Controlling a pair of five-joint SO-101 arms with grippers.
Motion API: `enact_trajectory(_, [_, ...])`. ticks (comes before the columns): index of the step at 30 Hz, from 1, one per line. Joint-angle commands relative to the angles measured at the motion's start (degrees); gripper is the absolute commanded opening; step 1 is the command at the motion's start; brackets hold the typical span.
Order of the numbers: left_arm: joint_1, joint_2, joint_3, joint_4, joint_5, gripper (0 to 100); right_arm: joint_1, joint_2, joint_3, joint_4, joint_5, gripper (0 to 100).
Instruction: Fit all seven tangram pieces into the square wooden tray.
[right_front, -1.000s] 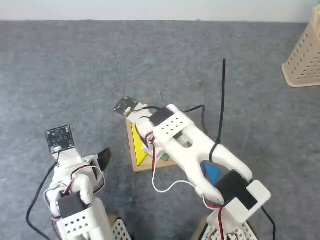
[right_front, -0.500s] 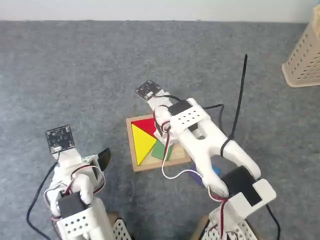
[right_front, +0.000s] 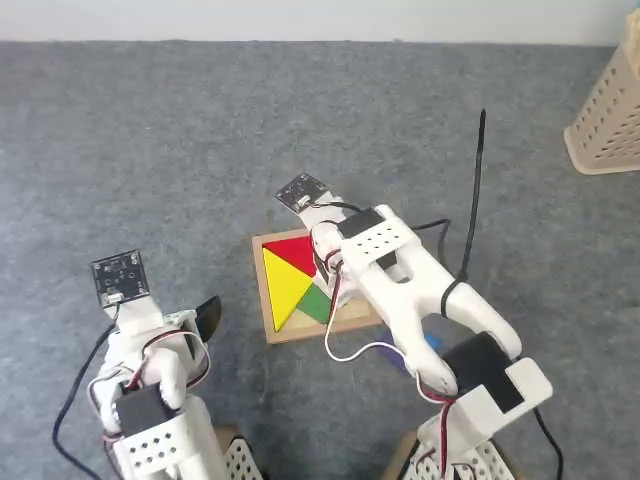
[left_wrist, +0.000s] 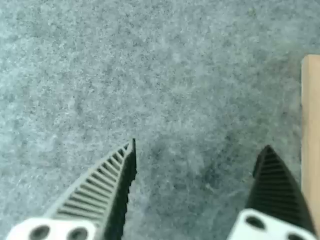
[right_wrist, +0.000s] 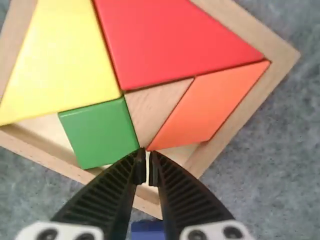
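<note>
The square wooden tray lies at the table's middle and holds a yellow triangle, a red triangle, a green square and an orange parallelogram. My right gripper is shut and empty, its tips just above the tray where green and orange meet; that arm covers the tray's right half. A blue piece lies on the carpet beside the tray. My left gripper hangs open over bare carpet, left of the tray edge.
Grey carpet covers the table. A beige slotted basket stands at the far right edge. A black cable rises from the right arm. The left arm's base sits at the front left.
The right arm swung away from the tray's left side toward its back right, uncovering the yellow, red and green pieces, then settled slightly back. The left arm has not moved.
</note>
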Motion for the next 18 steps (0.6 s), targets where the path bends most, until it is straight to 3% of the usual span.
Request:
enact_trajectory(1, [-0.26, -0.79, -0.75, 0.35, -0.09, 35, -0.22, -3.21, -0.44, -0.31, -0.70, 0.6])
enact_trajectory(10, [-0.26, -0.79, -0.75, 0.35, -0.09, 35, -2.24, -17.80, 6.59, 3.82, 0.18, 0.9])
enact_trajectory(18, [-0.26, -0.79, -0.75, 0.35, -0.09, 35, 16.13, -23.78, 8.00, 16.57, 5.98, 1.0])
